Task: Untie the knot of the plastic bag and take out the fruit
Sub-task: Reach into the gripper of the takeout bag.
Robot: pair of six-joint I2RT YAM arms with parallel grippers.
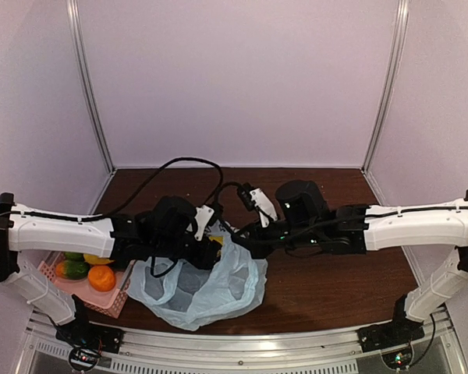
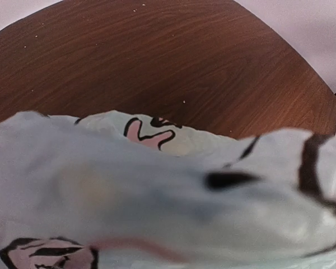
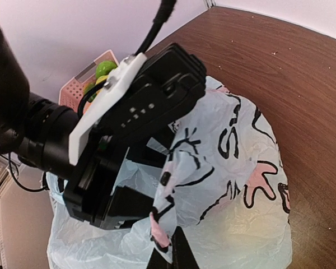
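Nearest the bases, the plastic bag (image 1: 195, 292) slumped on the table (image 1: 335, 280), its mouth turned upward. The right gripper (image 3: 169, 255) appeared pinched shut on the bag's rim. The left gripper (image 3: 116, 208) stood nose-down in the mouth. It was the nearer to the fruit (image 3: 238, 221), a pale lump showing through the plastic below. Its jaws were part open. No knot was discernible.

I'm working in a lab test booth: plain pale lilac panel walls (image 1: 234, 78) joined by thin aluminium corner posts (image 1: 91, 86) close in a dark brown wood-grain table (image 1: 335, 288). A ribbed aluminium mounting rail (image 1: 242, 347) runs along its near edge.
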